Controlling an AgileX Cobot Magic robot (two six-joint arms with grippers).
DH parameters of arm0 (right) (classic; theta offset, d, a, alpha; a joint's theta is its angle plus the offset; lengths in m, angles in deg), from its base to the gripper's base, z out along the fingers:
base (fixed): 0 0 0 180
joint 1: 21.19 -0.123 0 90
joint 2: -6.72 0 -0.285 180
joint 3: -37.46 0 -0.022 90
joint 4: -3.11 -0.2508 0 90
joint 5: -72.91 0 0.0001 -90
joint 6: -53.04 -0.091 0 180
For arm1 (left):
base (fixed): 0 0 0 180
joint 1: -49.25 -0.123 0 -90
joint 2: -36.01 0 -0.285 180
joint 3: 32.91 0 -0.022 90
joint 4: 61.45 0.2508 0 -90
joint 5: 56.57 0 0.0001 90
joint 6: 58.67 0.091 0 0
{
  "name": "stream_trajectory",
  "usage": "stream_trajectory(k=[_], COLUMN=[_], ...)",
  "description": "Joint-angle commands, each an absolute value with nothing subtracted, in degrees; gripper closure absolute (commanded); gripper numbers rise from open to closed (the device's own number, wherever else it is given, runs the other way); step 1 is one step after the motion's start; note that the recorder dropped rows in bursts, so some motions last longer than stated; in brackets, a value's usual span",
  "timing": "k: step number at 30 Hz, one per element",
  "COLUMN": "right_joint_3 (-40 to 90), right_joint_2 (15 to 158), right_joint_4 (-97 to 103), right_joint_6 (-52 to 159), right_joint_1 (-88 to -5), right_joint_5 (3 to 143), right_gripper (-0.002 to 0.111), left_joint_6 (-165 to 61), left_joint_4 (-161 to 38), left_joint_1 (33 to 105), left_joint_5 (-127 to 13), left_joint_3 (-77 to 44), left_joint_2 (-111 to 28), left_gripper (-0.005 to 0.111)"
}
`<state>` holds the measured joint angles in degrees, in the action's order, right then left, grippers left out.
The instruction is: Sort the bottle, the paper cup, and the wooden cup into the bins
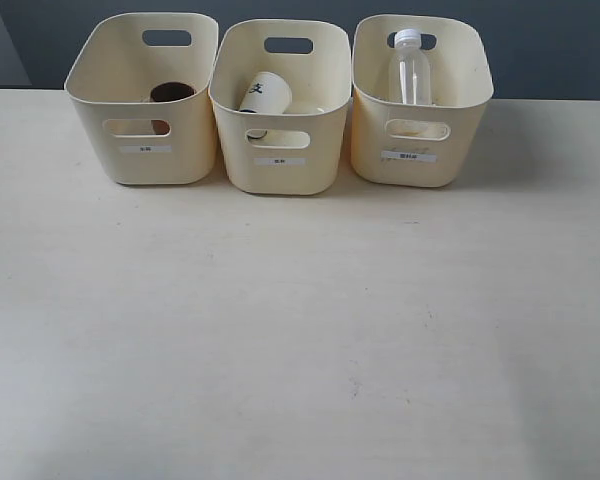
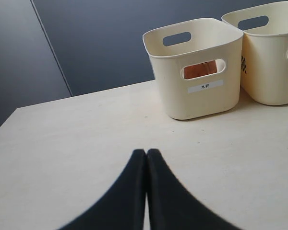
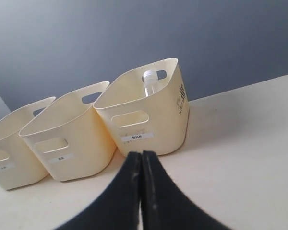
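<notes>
Since every task thing already sits inside a container, the sorting looks finished to me, and the notes below run from biggest to smallest.

Table (image 1: 300, 330): pale and bare in front of the row; it carries all three containers along its far edge, against a dark wall.

Bins (image 1: 280, 165): three cream tubs side by side, nearly touching, labels facing the exterior camera. One thing per tub, which I judge to be the point of the labels.

Left claw (image 2: 146, 154): black fingers pressed together with nothing between them, high over the table, well apart from the nearest tub. My reading is that it rests because its work is done.

Right claw (image 3: 141, 155): likewise closed tight and empty, pointing toward the tub that holds the bottle.

Bottle (image 1: 411, 72): upright in the right-hand tub, its white cap staying below the back rim, by the back handle hole.

Wooden cup (image 1: 171, 94): low in the left-hand tub, only its dark rim showing from above.

Paper cup (image 1: 264, 94): in the middle tub, tilted against the wall, black mark visible.

Exterior view only: all three contents at once; neither arm appears in it.

Left wrist view only: reddish-brown wood seen through the handle cut-out, and the label's characters.

Right wrist view only: the bottle's cap beyond the handle cut-out and print on that tub's side; both cups are hidden.
</notes>
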<state>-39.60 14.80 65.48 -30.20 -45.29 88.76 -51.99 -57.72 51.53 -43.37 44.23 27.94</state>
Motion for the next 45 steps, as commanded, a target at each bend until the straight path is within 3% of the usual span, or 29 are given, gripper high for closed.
stream_trajectory(k=[1,11,25,45], right_joint_3=[-39.8,-39.8,-39.8,-39.8], right_joint_2=[14.5,14.5,14.5,14.5], right_joint_4=[65.6,65.6,65.6,62.7], right_joint_6=[-30.0,-29.8,-29.8,-29.8], right_joint_1=[-44.5,-43.7,-13.7,-13.2], right_joint_5=[87.3,87.2,66.2,63.4], right_gripper=[0.109,0.109,0.109,0.109], left_joint_6=[-52.1,-52.1,-52.1,-52.1], left_joint_4=[-57.5,-57.5,-57.5,-57.5], left_joint_1=[51.7,51.7,51.7,51.7], left_joint_5=[-43.6,-43.6,-43.8,-43.7], left_joint_3=[44.3,44.3,44.3,44.3], left_joint_2=[28.2,28.2,28.2,28.2], left_gripper=[0.107,0.107,0.107,0.107])
